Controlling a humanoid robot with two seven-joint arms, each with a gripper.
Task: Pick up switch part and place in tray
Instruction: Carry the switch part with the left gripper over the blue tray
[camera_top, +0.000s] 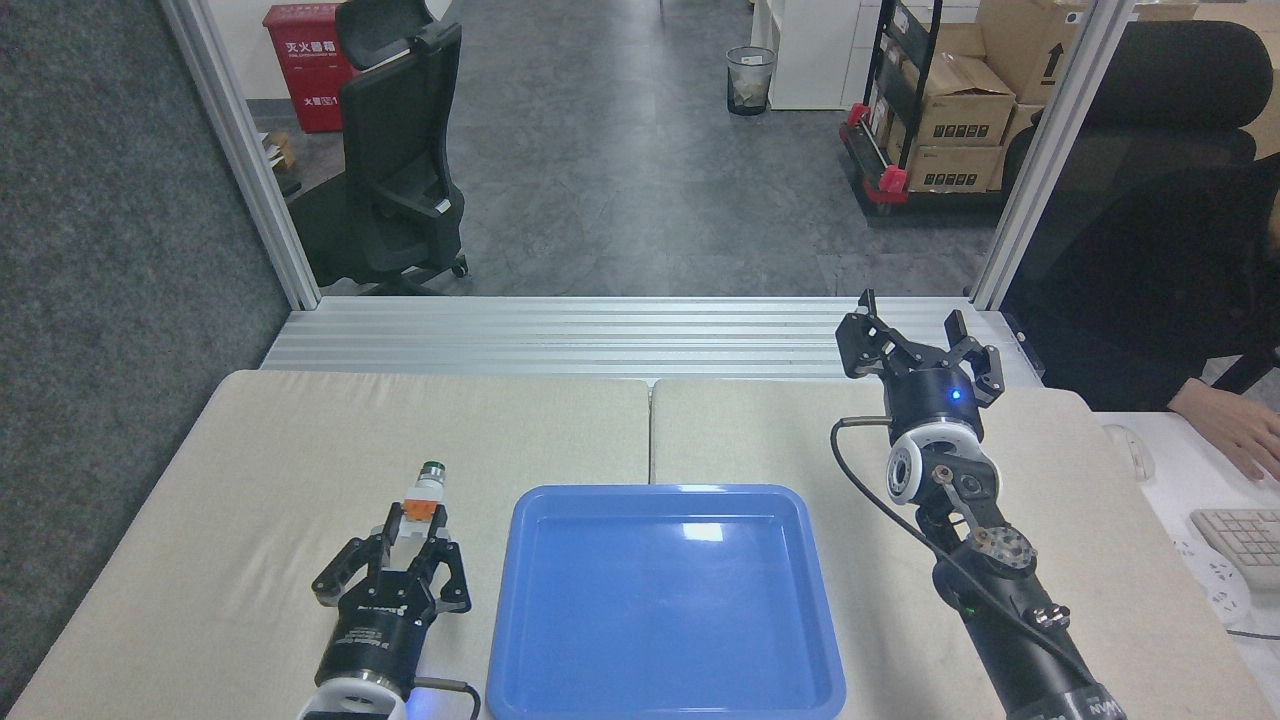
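Note:
The switch part (425, 489) has a white base, an orange band and a dark green cap that points away from me. My left gripper (413, 527) is shut on its base and holds it just left of the tray. The blue tray (664, 602) lies in the middle of the table's near half with nothing in it. My right gripper (912, 325) stands open and empty over the table's far right edge, well away from the tray.
The table (300, 450) is covered with two beige pads that meet at a seam (649, 430). A person's hand (1235, 425), a mouse and a keyboard (1240, 540) lie on a white desk at the right. Metal rails (600, 335) run behind the table.

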